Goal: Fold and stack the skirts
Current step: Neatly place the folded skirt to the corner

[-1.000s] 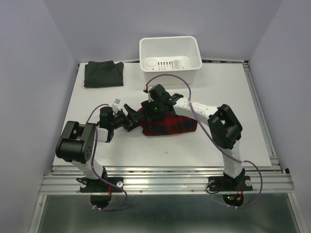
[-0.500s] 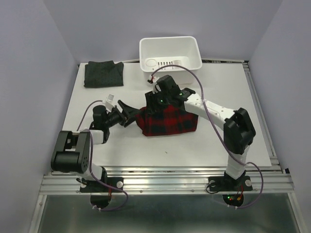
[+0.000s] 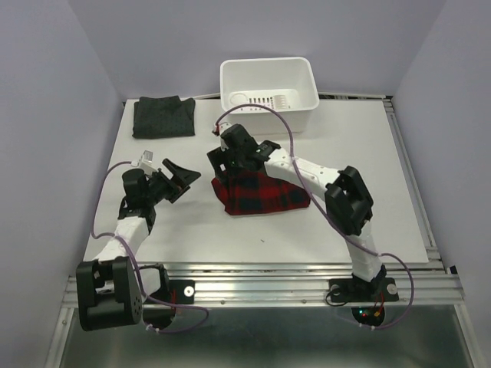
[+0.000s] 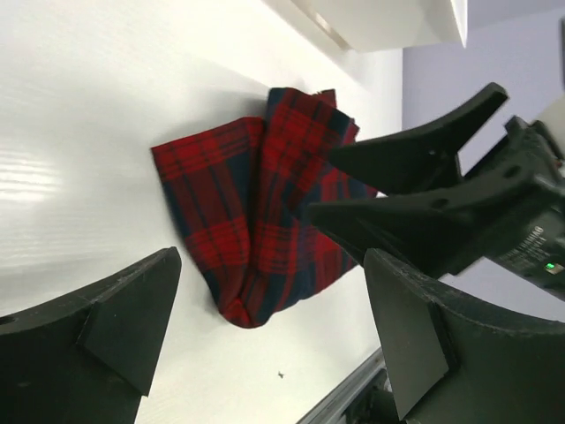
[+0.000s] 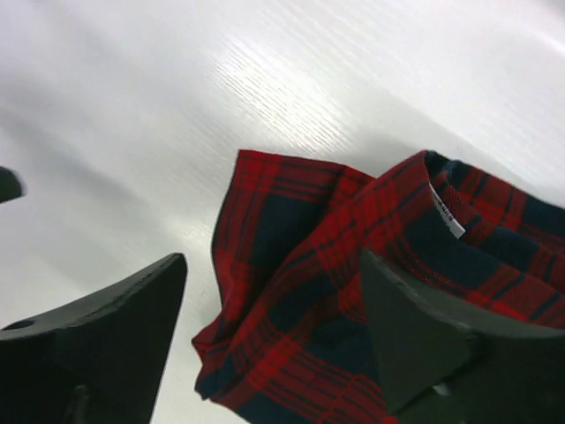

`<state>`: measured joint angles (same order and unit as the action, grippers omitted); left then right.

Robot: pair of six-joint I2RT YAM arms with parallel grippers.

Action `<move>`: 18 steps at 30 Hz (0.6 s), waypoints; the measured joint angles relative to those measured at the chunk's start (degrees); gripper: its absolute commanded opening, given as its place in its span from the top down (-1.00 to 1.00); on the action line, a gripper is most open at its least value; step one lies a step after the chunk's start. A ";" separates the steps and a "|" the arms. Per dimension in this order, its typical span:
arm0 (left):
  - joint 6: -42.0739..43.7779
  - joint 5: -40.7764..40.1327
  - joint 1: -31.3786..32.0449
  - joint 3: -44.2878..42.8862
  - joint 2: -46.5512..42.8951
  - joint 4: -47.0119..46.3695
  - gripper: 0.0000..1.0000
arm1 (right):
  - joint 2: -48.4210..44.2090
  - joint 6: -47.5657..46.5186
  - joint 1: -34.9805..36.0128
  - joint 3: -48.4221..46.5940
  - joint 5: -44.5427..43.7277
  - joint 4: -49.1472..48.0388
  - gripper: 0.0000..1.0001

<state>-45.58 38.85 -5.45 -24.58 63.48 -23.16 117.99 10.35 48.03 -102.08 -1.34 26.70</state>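
The red-and-navy plaid skirt point(image 3: 261, 193) lies in a loose, rumpled bundle near the middle of the white surface point(image 3: 360, 153), its folds uneven and one edge turned over; the charcoal skirt point(image 3: 163, 116) sits folded flat at the far left corner, well apart from it; the white tub point(image 3: 268, 103) stands at the far edge, beyond the plaid bundle and to the right of the charcoal one.

The left arm point(image 3: 126, 226) reaches in from the left; the left jaws are spread wide and grasp nothing, hanging just to the left of the plaid skirt without touching it. From the left wrist, its fingers point(image 4: 124, 322) frame the plaid skirt point(image 4: 252, 221) lying on the bare surface, with the black fingers of the other arm point(image 4: 415, 152) hanging over the bundle's far side and a corner of the tub point(image 4: 388, 18) beyond.

The right arm point(image 3: 307, 170) stretches across the bundle; the right jaws are released too, parted and empty, poised above the plaid skirt's far left corner. From the right wrist, the fingers point(image 5: 106, 322) stand on either side of the cloth point(image 5: 327, 300) below; whether their tips brush the fabric I cannot tell; a small white label point(image 5: 446, 218) shows inside an upturned fold.
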 measured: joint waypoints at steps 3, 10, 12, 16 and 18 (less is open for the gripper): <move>1.07 -1.38 -1.68 0.00 -0.74 2.75 -0.96 | 3.45 1.97 -0.22 -1.84 -1.92 2.10 -0.77; 1.84 -2.99 -4.31 0.02 -2.08 5.25 -0.97 | 9.86 4.31 0.52 -8.41 -5.40 4.85 -0.67; 1.95 -3.76 -4.31 0.04 -2.45 6.14 -0.97 | 11.72 4.44 1.22 -9.79 -6.93 4.85 -0.58; 2.29 -5.07 -4.31 0.26 -2.58 7.67 -0.95 | 16.33 4.46 2.78 -10.93 -10.49 4.83 -0.25; 2.34 -4.96 -4.17 0.92 -2.64 7.61 -0.94 | 18.05 4.31 3.56 -11.56 -12.37 4.35 0.07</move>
<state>-43.24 33.89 -9.63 -23.66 60.84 -15.55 136.05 14.66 51.59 -113.65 -13.72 31.05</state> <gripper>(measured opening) 0.979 0.642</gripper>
